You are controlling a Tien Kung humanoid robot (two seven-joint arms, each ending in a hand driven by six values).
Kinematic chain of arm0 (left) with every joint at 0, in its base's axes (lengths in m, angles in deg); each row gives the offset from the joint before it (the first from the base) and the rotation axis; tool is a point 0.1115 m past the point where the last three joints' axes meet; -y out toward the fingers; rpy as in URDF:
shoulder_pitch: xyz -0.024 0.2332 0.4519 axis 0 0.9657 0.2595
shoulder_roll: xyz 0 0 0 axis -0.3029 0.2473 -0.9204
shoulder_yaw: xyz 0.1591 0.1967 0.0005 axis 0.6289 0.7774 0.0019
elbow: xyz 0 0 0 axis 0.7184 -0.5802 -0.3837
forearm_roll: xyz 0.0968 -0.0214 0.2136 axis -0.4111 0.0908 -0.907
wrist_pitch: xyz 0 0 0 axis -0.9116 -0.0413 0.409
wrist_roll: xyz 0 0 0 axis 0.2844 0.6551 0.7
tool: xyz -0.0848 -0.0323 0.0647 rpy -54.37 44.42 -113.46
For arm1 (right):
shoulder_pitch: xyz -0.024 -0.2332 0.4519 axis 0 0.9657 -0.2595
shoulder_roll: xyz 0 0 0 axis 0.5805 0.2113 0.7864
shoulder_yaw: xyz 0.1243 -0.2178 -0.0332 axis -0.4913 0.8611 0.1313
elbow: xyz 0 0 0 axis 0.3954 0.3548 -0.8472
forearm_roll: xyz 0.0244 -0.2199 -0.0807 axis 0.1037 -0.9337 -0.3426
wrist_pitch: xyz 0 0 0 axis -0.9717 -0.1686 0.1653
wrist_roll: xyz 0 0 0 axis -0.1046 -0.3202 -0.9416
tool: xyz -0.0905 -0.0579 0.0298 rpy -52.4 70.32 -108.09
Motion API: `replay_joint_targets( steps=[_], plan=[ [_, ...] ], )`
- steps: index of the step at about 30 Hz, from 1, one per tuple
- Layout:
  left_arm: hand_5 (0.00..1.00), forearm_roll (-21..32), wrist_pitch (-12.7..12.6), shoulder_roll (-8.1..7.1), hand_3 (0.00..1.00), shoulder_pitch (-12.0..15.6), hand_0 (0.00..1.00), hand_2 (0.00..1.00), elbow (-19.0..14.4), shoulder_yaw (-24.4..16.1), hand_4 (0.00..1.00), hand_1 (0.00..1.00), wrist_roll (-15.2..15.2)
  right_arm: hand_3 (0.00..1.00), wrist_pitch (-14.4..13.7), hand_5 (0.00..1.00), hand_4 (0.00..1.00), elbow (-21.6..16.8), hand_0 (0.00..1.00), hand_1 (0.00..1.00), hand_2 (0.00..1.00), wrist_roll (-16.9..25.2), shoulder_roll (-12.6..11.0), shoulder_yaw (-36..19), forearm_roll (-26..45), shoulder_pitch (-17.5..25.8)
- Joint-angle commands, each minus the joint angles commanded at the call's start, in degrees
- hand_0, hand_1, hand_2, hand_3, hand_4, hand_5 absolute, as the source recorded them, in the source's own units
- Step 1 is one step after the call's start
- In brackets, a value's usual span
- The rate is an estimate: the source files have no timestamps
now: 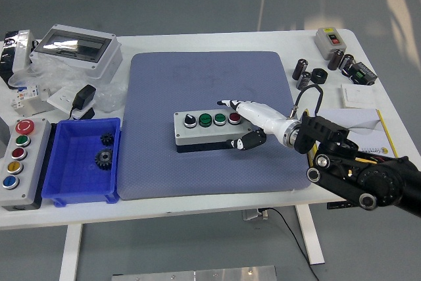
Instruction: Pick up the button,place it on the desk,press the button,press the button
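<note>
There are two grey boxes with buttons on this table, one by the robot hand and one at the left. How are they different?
The button box on the blue mat lies crosswise and carries four controls in a row: a black knob, two green buttons, one red. The button box at the left edge lies lengthwise on the bare table, with five: red, green, red, yellow, blue. Only the first has the right robot hand at its end. Both are grey with round buttons.

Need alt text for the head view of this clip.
The robot's right hand grips the right end of a grey button box lying on a blue mat on the white table. A blue bin sits left.
</note>
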Motion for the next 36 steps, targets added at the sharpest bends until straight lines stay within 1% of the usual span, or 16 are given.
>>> replay_joint_targets(
  steps=[1,2,7,8,13,14,15,19,20,21,25,29,32,36],
  plan=[
    [0.281,-0.1,0.0,0.0,0.606,0.0,0.611,0.559,0.0,0.0,0.615,0.595,0.0,0.998,0.0,0.093,0.745,-0.1,0.998,0.986,0.994,0.0,-0.1,-0.1,0.1,0.0],
    [0.282,-0.1,0.1,0.01,0.605,0.0,0.611,0.556,0.0,-0.1,0.613,0.592,0.0,0.998,0.1,0.073,0.728,-0.2,0.998,0.987,0.995,0.0,-0.1,-0.1,0.1,0.0],
    [0.282,-0.3,0.3,0.08,0.605,0.1,0.611,0.556,0.0,-0.2,0.613,0.592,0.1,0.998,1.0,0.073,0.728,-0.8,0.998,0.987,0.995,0.0,-0.7,-0.6,0.6,-0.2],
    [0.277,-0.3,0.3,0.09,0.604,0.1,0.611,0.552,0.0,-0.2,0.607,0.588,0.1,0.998,1.2,0.084,0.744,-1.0,0.998,0.987,0.997,-0.1,-0.8,-0.7,0.8,-0.2],
    [0.277,-0.5,0.4,0.1,0.604,0.1,0.611,0.552,0.0,-0.4,0.607,0.588,0.2,0.998,2.2,0.084,0.744,-1.9,0.998,0.987,0.997,-0.2,-1.8,-1.3,1.5,-0.5],
    [0.262,-0.5,0.4,0.1,0.604,0.1,0.611,0.549,0.0,-0.4,0.592,0.585,0.2,0.998,2.4,0.109,0.751,-2.2,0.998,0.987,0.998,-0.2,-2.1,-1.4,1.6,-0.6],
    [0.262,-0.6,0.4,0.11,0.604,0.1,0.611,0.549,0.0,-0.4,0.592,0.585,0.2,0.998,2.6,0.109,0.751,-2.6,0.998,0.987,0.998,-0.2,-2.4,-1.7,1.6,-0.6],
    [0.262,-0.6,0.4,0.14,0.604,0.2,0.611,0.549,0.0,-0.6,0.592,0.585,0.3,0.998,4.0,0.109,0.751,-5.6,0.998,0.987,0.998,-0.7,-4.5,-3.6,1.6,-0.9],
    [0.263,-0.7,0.4,0.14,0.603,0.2,0.611,0.546,0.0,-0.6,0.592,0.584,0.3,0.998,4.3,0.13,0.763,-6.4,0.998,0.993,0.998,-0.8,-5.0,-4.1,1.7,-0.9],
    [0.263,-0.7,0.3,0.15,0.603,0.2,0.611,0.546,0.0,-0.7,0.592,0.584,0.2,0.998,4.8,0.13,0.763,-7.4,0.998,0.993,0.998,-1.1,-5.6,-4.9,2.1,-1.0],
    [0.263,-0.7,0.1,0.2,0.603,0.3,0.611,0.546,0.0,-0.7,0.592,0.584,0.1,0.998,5.6,0.13,0.763,-12.1,0.998,0.993,0.998,-2.8,-8.6,-9.1,4.3,-0.6],
    [0.257,-0.6,0.0,0.26,0.601,0.4,0.611,0.546,0.0,-0.7,0.587,0.584,0.0,0.998,6.5,0.136,0.767,-15.1,0.998,0.994,0.998,-4.2,-10.7,-12.3,5.7,-0.4],
    [0.257,-0.6,0.0,0.24,0.601,0.4,0.61,0.547,0.0,-0.7,0.588,0.583,-0.1,0.998,7.1,0.141,0.769,-15.9,0.998,0.998,0.998,-5.2,-11.5,-12.7,6.4,-0.8],
    [0.257,-0.5,-0.1,0.21,0.601,0.2,0.61,0.547,0.0,-0.7,0.588,0.583,0.0,0.998,7.6,0.141,0.769,-16.1,0.998,0.998,0.998,-6.4,-11.5,-11.6,6.7,-1.4]
  ],
)
